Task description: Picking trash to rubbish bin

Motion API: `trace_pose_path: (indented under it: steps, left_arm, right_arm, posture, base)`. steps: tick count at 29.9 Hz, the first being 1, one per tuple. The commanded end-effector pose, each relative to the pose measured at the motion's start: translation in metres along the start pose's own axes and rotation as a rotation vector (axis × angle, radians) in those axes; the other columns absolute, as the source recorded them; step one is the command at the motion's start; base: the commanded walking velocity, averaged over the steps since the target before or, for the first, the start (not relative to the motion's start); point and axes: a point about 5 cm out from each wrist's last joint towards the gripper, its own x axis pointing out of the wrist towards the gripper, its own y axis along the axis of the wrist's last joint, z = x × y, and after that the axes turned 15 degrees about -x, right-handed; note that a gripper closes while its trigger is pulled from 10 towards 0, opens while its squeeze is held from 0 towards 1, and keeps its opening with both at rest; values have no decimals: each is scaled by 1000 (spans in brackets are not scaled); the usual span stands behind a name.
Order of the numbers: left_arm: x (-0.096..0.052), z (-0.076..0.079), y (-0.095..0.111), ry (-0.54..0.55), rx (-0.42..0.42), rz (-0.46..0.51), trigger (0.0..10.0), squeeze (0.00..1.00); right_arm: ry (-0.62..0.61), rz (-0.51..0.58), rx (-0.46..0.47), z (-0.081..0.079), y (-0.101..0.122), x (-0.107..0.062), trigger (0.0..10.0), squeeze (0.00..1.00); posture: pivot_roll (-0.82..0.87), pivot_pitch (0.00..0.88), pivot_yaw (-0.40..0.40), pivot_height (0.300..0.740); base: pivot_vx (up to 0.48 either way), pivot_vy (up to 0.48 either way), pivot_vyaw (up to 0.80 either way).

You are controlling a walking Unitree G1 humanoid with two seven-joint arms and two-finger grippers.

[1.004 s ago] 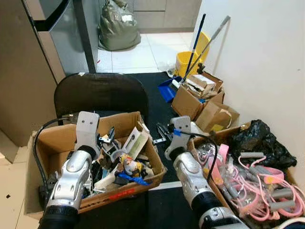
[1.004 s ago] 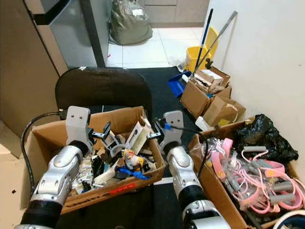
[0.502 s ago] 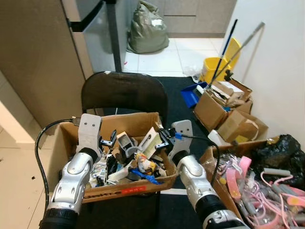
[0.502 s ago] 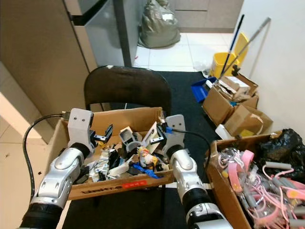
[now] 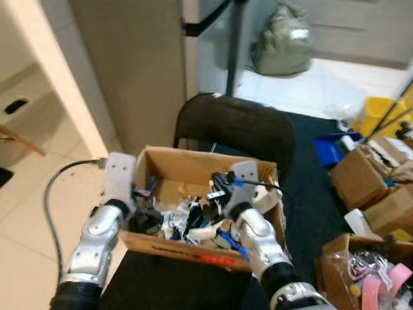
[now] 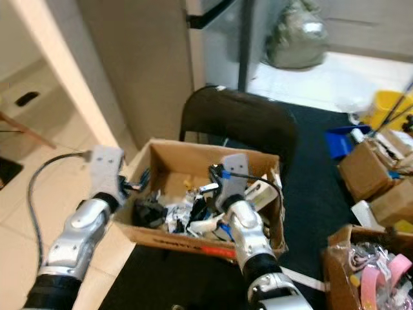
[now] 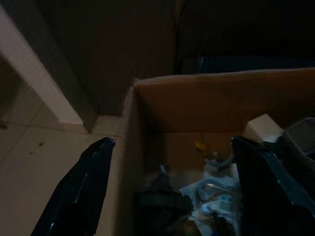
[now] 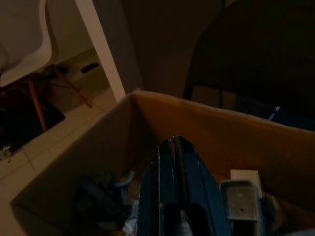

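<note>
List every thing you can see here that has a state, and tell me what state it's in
Box: open-topped, full of mixed clutter, between both arms.
Left gripper: open, fingers either side of the box's wall.
Right gripper: shut, over the box's inside.
Chair: upright behind the box.
Green bag: bulging, on the tiled floor.

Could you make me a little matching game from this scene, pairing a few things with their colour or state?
Things:
1. left gripper
2. right gripper
3. chair
4. bucket

States:
A. yellow
B. fingers wide open
C. black
D. fingers pressed shut

Pairs: 1-B, 2-D, 3-C, 4-A
</note>
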Motion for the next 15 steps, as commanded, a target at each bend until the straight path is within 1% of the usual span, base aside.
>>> trace_pose_path:
  steps: [1,6,9,14,15]
  left_arm:
    - [0,4,-2,-20,4,-13,10000,0]
    - [0,5,-3,-29,13,-20,10000,0]
    - [0,6,-3,-32,12,-23,10000,0]
    - [0,7,-3,-37,9,-22,10000,0]
    - [0,8,-2,-41,5,-18,10000,0]
  right_arm:
    - [-9,-30,6,2,-6,-3,10000,0]
    - [-6,-36,-13,1,-6,-3,10000,0]
    - [-4,-51,1,0,-7,-2,10000,0]
    - [19,-37,0,-2,-6,-2,10000,0]
    - [34,-30,-1,-4,-5,-2,10000,0]
  posture:
    - [102,137,16,740]
    - [101,141,16,740]
    - [100,140,17,740]
    - [99,143,14,740]
    - [99,143,14,740]
  base:
    - [0,0,0]
    - [0,0,0]
    - [0,0,0]
    - [0,0,-800]
    - [0,0,0]
